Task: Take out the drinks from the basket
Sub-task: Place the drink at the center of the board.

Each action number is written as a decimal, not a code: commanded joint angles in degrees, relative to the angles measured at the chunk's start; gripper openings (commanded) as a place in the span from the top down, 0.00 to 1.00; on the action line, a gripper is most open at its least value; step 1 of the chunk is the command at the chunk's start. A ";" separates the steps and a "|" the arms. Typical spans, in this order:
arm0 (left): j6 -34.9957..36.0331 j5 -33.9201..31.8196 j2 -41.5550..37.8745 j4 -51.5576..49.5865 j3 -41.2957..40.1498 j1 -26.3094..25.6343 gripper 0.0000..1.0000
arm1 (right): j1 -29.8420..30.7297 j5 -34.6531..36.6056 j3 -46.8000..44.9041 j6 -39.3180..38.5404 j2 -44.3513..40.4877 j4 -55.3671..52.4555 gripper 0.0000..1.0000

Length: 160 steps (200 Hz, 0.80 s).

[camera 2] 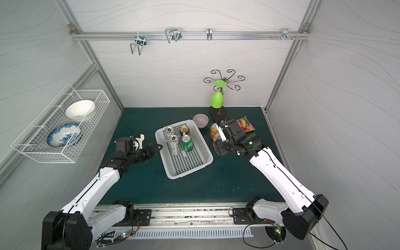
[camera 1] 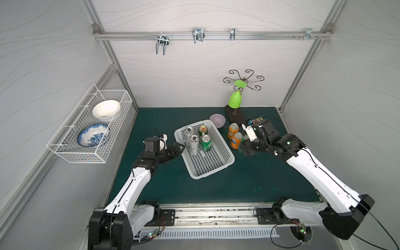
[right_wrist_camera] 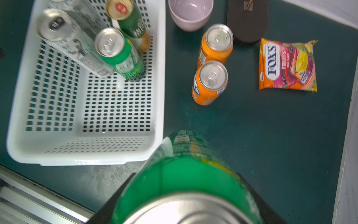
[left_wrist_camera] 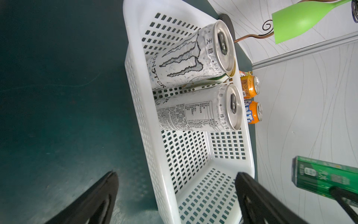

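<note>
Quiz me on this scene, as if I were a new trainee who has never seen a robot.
1. How many drinks stand inside the basket?
2. True or false: the right gripper holds an orange can.
3. Where are the two orange cans? A: inside the basket. B: on the table beside it. C: stacked on each other.
Key: 1: four. 2: false, it grips a green can. 3: B.

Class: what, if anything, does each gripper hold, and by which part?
The right gripper grips a green can by its side wall, one finger on each side. The left gripper is open, holding nothing.
</note>
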 commanded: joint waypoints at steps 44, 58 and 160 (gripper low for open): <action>1.38 -0.15 0.26 0.23 1.06 0.31 0.02 | -1.85 -0.35 -9.11 1.10 3.14 14.77 0.58; 1.39 -0.20 0.30 0.07 1.05 0.24 0.02 | -1.87 -0.05 -10.38 1.39 4.71 17.66 0.58; 1.83 -0.25 -0.24 -0.65 1.06 0.32 0.02 | -3.41 2.03 -14.30 0.47 14.06 28.93 0.57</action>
